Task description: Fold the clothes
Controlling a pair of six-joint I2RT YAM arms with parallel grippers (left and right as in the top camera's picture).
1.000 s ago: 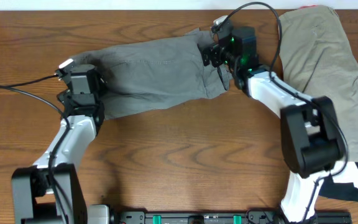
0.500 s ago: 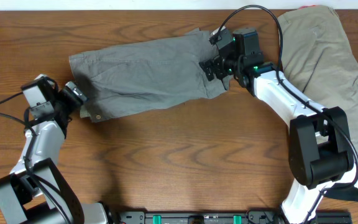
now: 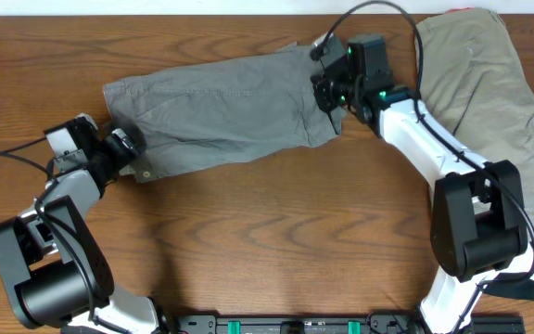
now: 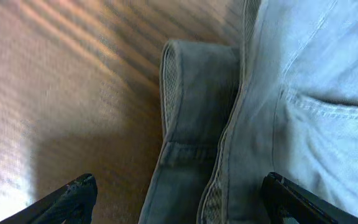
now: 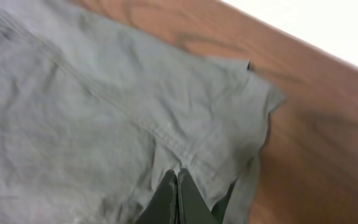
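Mid-grey wrinkled cotton shorts (image 3: 216, 107) are lying flat across the far side of the brown wooden table (image 3: 276, 232). The right gripper (image 5: 176, 186) is hovering over their puckered right edge, jaws clenched. The left gripper (image 4: 179, 186) is straddling the waistband corner, jaws spread wide. Khaki-beige shorts (image 3: 489, 93) are lying at the right.

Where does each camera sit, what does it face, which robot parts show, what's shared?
Overhead: above table, facing down; grey shorts, khaki shorts, left arm, right arm.
Left wrist: behind left gripper, facing shorts' waistband; open jaws show.
Right wrist: behind right gripper, facing shorts' hem; shut jaws hover over it.
Shared: all show the grey shorts.
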